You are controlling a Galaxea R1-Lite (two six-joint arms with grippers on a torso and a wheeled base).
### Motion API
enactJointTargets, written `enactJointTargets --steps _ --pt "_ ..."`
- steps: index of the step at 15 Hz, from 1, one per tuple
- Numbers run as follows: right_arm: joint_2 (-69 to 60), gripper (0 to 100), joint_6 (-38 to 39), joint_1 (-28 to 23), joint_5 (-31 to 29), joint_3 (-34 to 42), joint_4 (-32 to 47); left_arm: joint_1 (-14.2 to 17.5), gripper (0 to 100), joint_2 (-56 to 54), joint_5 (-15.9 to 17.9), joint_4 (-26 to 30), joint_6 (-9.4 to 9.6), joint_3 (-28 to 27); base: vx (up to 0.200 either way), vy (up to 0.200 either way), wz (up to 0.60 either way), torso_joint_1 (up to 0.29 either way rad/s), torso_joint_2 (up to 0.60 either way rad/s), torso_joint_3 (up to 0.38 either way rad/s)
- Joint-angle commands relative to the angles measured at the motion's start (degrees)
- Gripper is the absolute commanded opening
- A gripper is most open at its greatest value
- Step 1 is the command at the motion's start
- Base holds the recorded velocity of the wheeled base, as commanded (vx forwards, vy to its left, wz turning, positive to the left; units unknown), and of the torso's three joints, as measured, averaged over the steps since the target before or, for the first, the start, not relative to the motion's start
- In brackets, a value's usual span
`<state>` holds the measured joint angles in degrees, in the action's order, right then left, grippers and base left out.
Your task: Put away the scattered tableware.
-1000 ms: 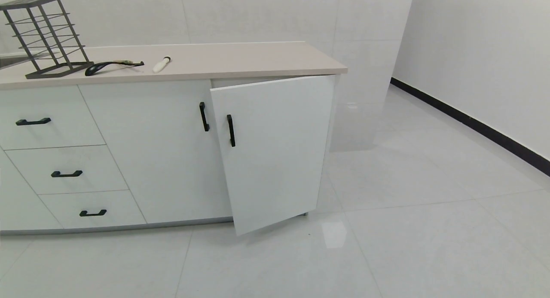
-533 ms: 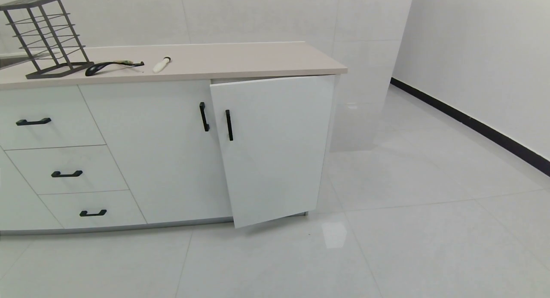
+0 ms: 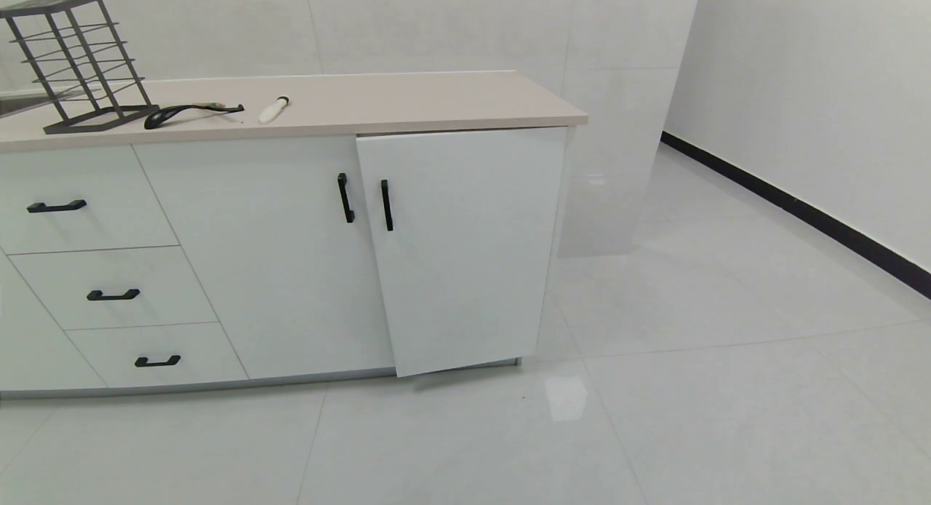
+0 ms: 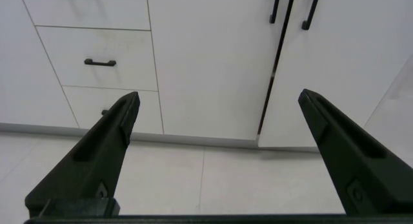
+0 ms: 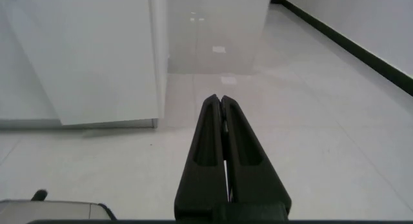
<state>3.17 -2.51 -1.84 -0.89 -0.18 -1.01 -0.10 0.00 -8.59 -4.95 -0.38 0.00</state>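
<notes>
Looking from our head, we see the cupboard door point(image 3: 465, 250) has swung almost shut. Where's our tableware?

The black spoon point(image 3: 185, 112) and white-handled tool point(image 3: 274, 109) lie on the tabletop point(image 3: 407, 101) near the rack point(image 3: 76, 61). We think they come next.

Our left wrist?

Our left pincer point(image 4: 219, 98) is wide open, empty.

Our right wrist?

Our right pincer point(image 5: 221, 101) is pressed closed, holding nothing.

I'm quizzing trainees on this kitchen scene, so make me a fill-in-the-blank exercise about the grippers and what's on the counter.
1. Open or shut: the left gripper is ____.
2. Open or shut: the right gripper is ____.
3. On the countertop, the spoon beside the wire rack is ____ in colour.
4. Below the countertop are ____ drawers with black handles.
Missing words: open; shut; black; three.
</notes>
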Motion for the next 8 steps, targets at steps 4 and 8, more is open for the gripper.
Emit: enactJointTargets --steps 4,8 --pt "-2.7 0 2.5 1.8 0.5 0.1 1.3 0.0 100 0.0 0.9 -0.1 0.11 0.0 0.0 0.0 0.0 0.0 0.0 0.0" --pt "-3.1 0 2.6 1.8 0.5 0.1 1.4 0.0 100 0.0 1.7 0.0 -0.24 0.0 0.15 0.0 0.0 -0.001 0.0 0.003"
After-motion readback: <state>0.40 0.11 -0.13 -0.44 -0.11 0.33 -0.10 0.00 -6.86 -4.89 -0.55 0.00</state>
